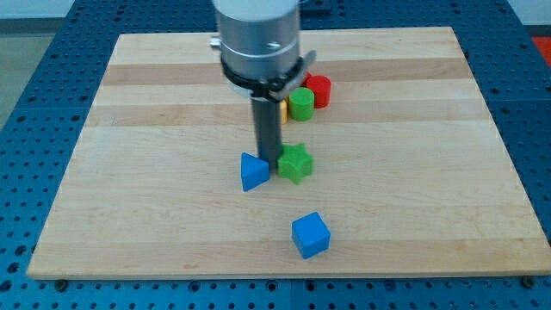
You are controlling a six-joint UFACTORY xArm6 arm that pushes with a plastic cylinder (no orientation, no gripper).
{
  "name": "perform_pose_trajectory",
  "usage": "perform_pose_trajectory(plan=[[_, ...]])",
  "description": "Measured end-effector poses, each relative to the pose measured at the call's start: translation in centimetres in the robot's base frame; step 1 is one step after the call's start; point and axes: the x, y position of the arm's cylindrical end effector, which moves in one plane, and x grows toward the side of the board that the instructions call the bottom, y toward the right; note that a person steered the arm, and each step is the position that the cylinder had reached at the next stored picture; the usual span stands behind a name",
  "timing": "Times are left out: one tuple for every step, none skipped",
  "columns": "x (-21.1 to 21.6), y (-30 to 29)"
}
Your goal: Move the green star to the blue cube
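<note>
One relation governed the coming push: the blue cube [310,235] sat nearest the view's bottom, alone, and the green star [295,163] lay above it and slightly to the view's left, well apart from it; the line from star to cube ran down the view and a little to the right. My tip [269,164] stood at the star's left edge, touching it or just beside it, wedged between the star and the blue triangular block [253,171]; I had no gripper to report, only the bare rod, holding nothing. Judged from this, the tip sat on the wrong side for a straight downward push; from there it would drive the star to the view's right, so I would want it round at the star's upper side first. Farther up, a green cylinder [301,104] and a red block [318,90] stood touching; a yellow block [284,110] showed partly behind the rod; shape not readable.
</note>
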Motion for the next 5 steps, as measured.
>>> perform_pose_trajectory(plan=[[1.4, 1.5], [-0.6, -0.5], [-3.2, 1.3], [-1.7, 4.1], [0.7, 4.1]])
